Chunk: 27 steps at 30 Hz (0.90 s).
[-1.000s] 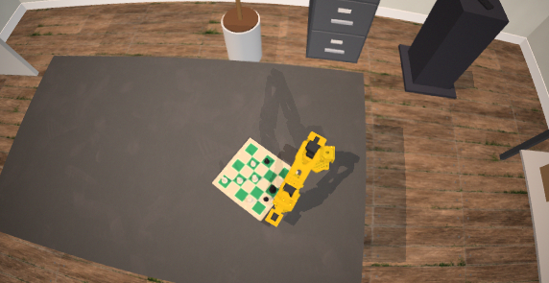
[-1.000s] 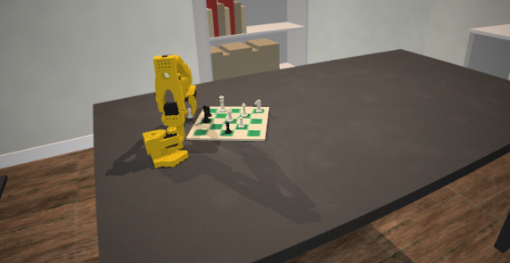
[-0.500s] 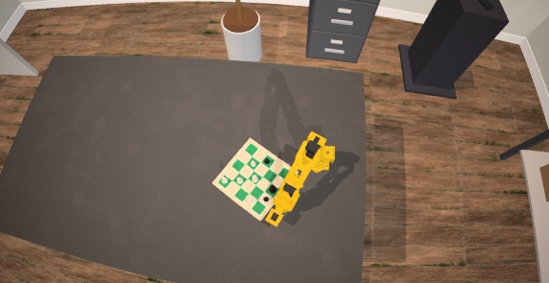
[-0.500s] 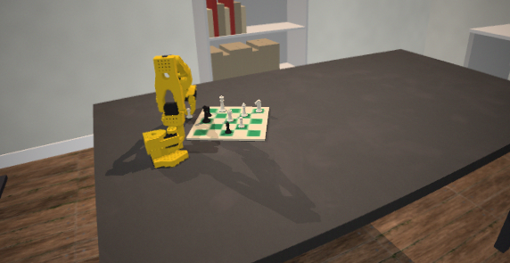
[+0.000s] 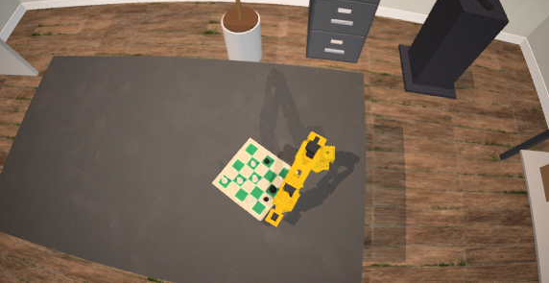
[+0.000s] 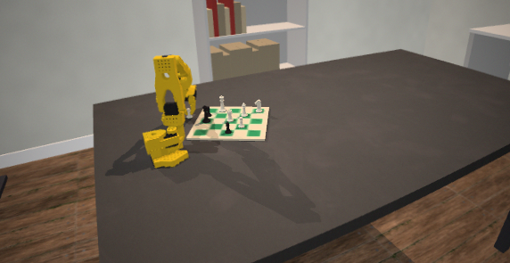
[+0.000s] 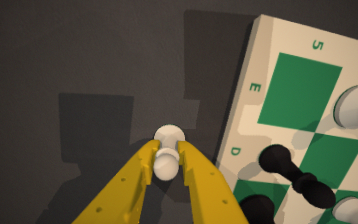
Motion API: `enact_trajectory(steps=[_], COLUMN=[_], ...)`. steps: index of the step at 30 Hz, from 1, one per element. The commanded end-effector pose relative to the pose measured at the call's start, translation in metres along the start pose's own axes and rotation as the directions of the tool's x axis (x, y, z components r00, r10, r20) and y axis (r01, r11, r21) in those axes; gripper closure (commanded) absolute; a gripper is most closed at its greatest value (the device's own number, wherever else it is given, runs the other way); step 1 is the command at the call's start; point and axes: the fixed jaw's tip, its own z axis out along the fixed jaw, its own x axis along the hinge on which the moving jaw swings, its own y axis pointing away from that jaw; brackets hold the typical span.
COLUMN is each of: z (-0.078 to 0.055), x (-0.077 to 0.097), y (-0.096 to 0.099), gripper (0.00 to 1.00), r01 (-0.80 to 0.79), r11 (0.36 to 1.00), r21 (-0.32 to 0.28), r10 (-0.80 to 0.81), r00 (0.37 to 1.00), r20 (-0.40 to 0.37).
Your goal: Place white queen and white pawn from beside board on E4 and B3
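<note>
My gripper point(image 7: 167, 159) is shut on the white pawn point(image 7: 168, 150), which stands on the dark table just beside the board's edge near the letters E and D. In the top and exterior views the gripper point(image 5: 298, 172) point(image 6: 189, 111) is low beside the green and cream board point(image 5: 251, 180) point(image 6: 229, 123). A tall white piece point(image 7: 356, 106) stands on the board in row E beside the green E5 square; it looks like the white queen, but its top is out of view. Black pieces point(image 7: 296, 176) stand in the D and C rows close to my fingers.
Several other white and black pieces stand on the board point(image 6: 241, 110). The arm's yellow base point(image 6: 165, 150) sits at the board's corner. The board's raised edge lies just right of the gripper in the wrist view.
</note>
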Motion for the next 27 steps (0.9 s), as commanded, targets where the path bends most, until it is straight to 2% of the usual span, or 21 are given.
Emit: enact_trajectory(steps=[1,17,27], z=[0.003,0.002,-0.011], x=[0.005,0.005,0.001], y=[-0.002,-0.002,-0.004], gripper=[1.0,1.0,1.0], r01=[-0.009,-0.009,-0.009], r11=[1.0,1.0,1.0], r21=[0.002,0.002,0.004], r10=[0.009,0.009,0.009], r00=[1.0,1.0,1.0], r20=[-0.021,-0.021,-0.021])
